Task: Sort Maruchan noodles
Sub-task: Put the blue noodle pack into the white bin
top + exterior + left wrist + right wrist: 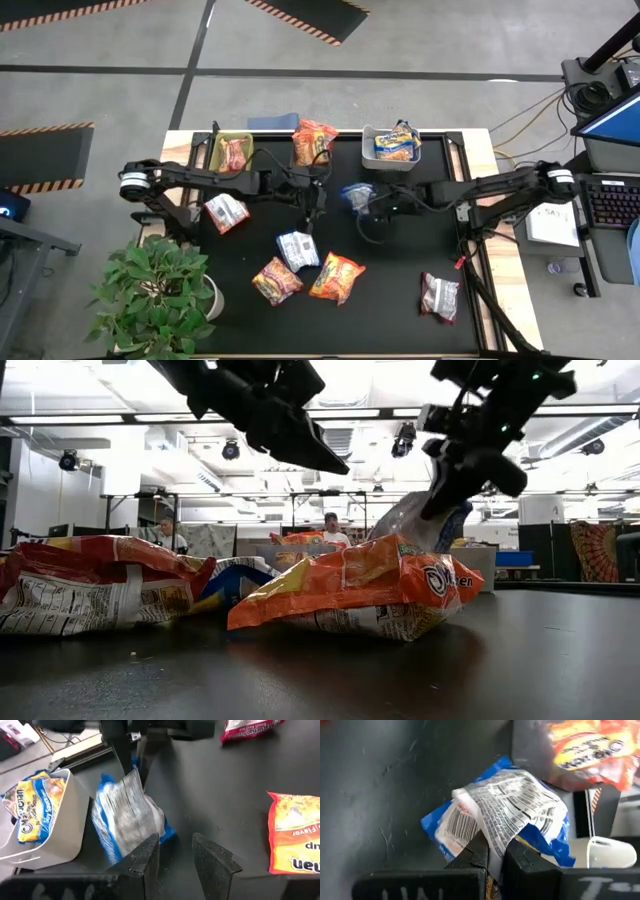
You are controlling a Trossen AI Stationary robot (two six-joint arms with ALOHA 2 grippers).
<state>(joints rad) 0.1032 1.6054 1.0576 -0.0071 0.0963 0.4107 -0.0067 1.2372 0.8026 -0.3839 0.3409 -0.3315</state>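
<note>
The right gripper point(362, 200) is pinched on a blue packet point(356, 194), held just above the black mat point(400, 290) at the frame's centre in the high view; its wrist view shows both fingers point(475, 852) pressed together on the packet's crinkled barcode side point(510, 815). The left gripper point(314, 208) hangs just left of it, its fingers point(145, 857) spread apart with nothing between them, facing that same packet point(127, 812).

Along the mat's top edge sit three containers. The green bin point(217, 150) at upper left holds one red-and-white packet point(234, 154). The middle spot, top centre, carries an orange packet point(313, 142); whether it lies in a bin cannot be told from above. The white bin point(372, 148) at upper right holds a blue-and-yellow packet point(396, 145), seen also from the left wrist point(32, 805).

Loose packets lie on the mat: a white-and-red one point(226, 211) at left, a white-and-blue one point(298, 249) below centre, two orange ones point(277, 280) point(337, 277) lower centre, and a silver-and-red one point(439, 296) at lower right. The low view shows the orange packet point(350, 600) close up.

A potted plant point(155, 295) stands at lower left, on the mat.
</note>
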